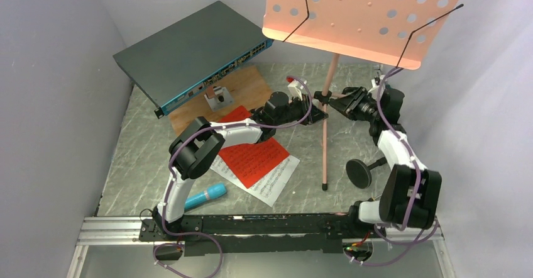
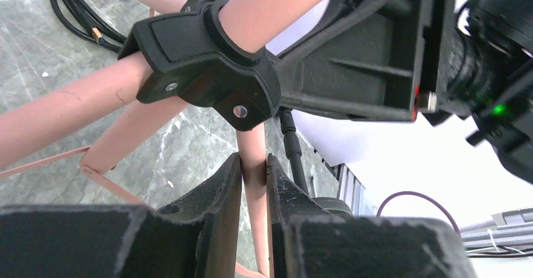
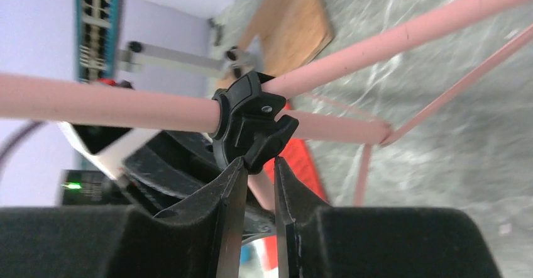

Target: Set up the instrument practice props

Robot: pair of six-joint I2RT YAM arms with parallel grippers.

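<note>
The salmon-pink music stand stands at the back, its pole going down to a black hub with tripod legs. My left gripper is shut on one pink leg just below the hub. My right gripper reaches the hub from the right, its jaws closed narrowly on the hub's black knob. The red and white sheet-music pages lie flat under my left arm. The cyan-blue microphone lies near the left base. The black mic stand lies on its side near the right arm.
A dark grey network switch rests at the back left, partly over a wooden board with a metal bracket. Purple walls close in on the left, back and right. A metal rail runs along the near edge.
</note>
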